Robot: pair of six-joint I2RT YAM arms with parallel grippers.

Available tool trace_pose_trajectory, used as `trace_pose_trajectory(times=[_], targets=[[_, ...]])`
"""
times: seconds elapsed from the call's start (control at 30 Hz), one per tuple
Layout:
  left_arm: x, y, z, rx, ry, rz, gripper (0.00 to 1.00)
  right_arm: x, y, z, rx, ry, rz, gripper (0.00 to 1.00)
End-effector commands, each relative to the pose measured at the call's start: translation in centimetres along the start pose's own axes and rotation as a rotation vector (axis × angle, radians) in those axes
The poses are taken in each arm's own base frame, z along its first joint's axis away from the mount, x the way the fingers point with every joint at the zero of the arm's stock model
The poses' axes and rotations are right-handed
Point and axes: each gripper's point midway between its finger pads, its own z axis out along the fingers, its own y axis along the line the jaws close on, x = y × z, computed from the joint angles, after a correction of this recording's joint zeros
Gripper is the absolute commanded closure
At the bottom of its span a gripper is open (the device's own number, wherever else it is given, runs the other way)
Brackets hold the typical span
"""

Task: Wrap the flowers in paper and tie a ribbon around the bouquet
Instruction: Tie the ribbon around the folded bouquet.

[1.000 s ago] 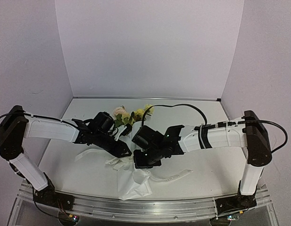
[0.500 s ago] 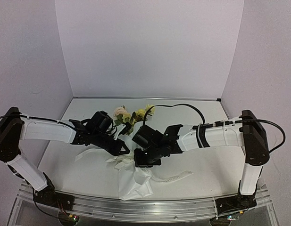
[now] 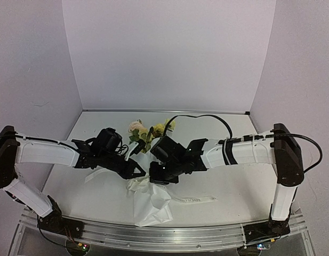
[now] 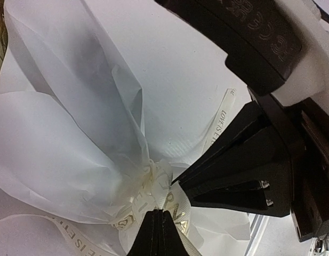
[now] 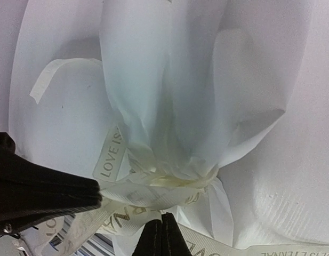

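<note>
1. Bouquet position. The bouquet point(image 3: 144, 186) lies near the middle of the tabletop point(image 3: 239, 178), running from far to near. The flowers point(image 3: 152, 129) point to the far side: yellow blossoms, one pale rose and green leaves. The paper point(image 3: 153, 208) flares out toward the near edge in soft, creased folds.

2. Ribbon position. The ribbon point(image 5: 153, 184) circles the waist of the bouquet, where the paper is gathered to its narrowest. Here the band bunches into a knot-like cluster, and the print "LOVE IS" is legible on it in both wrist views. One free tail lies flat on the tabletop, to the right of the paper's near end. Another loose end curls on the tabletop beside the paper in the right wrist view.

3. Left gripper. The left gripper point(image 4: 157, 216) reaches in from the left to the bouquet's waist. Its fingers are pressed together, pinching the ribbon at the cluster.

4. Right gripper. The right gripper point(image 5: 162, 217) reaches in from the right to the same waist. Its fingers are also closed, clamped on a strand of ribbon just beside the cluster.

5. Relative layout. The two grippers' tips sit close together at the ribbon, one on each side of the gathered paper. In each wrist view the opposite gripper appears as a closed black wedge with its tip at the ribbon.
</note>
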Motion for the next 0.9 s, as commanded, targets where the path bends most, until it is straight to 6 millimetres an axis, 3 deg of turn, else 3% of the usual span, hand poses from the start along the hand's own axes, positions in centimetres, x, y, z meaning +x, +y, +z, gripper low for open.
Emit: trace_pose_trajectory(times=[0.0, 0.23, 0.43, 0.87], targets=[[-1.4, -1.3, -0.6, 0.046, -0.067, 0.021, 1.0, -0.6, 1.4, 0.9, -0.075, 0.003, 0.046, 1.0], [-2.4, -1.9, -1.2, 0.063, -0.128, 0.029, 1.0, -0.2, 0.3, 2.0, -0.103, 0.015, 0.136, 1.0], [-1.4, -1.9, -1.0, 0.083, -0.107, 0.022, 1.0, -1.0, -0.6, 2.9, -0.126, -0.022, 0.194, 1.0], [0.1, -2.1, -0.3, 0.131, -0.068, 0.01, 1.0, -2.8, 0.9, 2.1, -0.257, -0.092, 0.216, 1.0]])
